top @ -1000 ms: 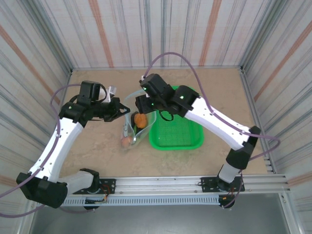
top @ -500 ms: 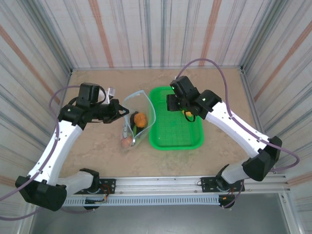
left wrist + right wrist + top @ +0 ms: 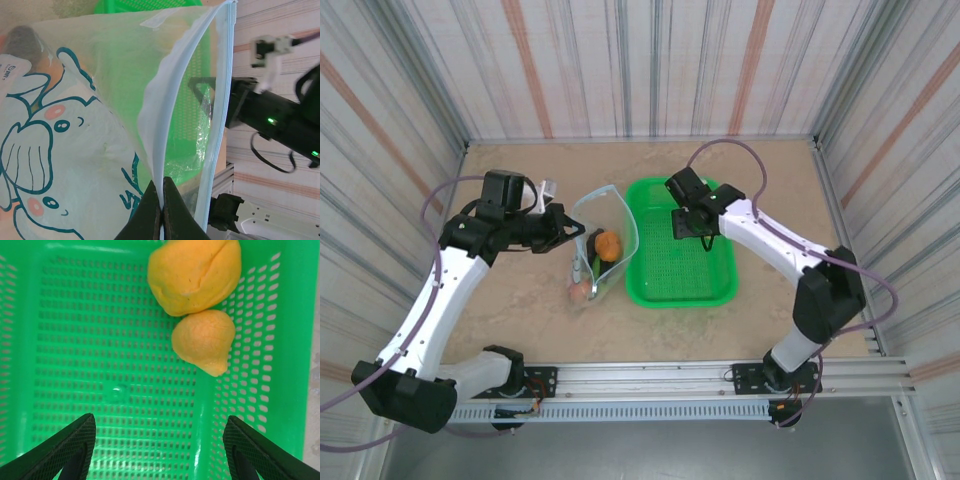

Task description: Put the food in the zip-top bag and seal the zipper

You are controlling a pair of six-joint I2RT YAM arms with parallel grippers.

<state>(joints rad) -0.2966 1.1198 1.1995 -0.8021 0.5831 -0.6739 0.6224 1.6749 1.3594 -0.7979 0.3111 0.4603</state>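
top view: a clear bag (image 3: 605,240) lies on a sandy table (image 3: 520,300), just left of a green basket (image 3: 685,275). some food is already inside, an orange fruit (image 3: 608,245) among it. the bag's mouth gapes open, so the sealing is not yet done. the left gripper (image 3: 563,226) is clenched on the bag's rim. the right gripper (image 3: 692,224) hovers over the basket's far end.

left wrist view: the black fingers (image 3: 172,212) pinch one lip of the pale blue zipper strip (image 3: 152,130). the film is glossy and crinkled, printed with a cartoon elephant.

right wrist view: the jaws stand spread and empty above the stiff, perforated basket floor. a big yellow fruit (image 3: 195,272) and a small yellow fruit (image 3: 205,340), matte and lumpy, touch each other in the basket's far right corner. these two look left to bag.
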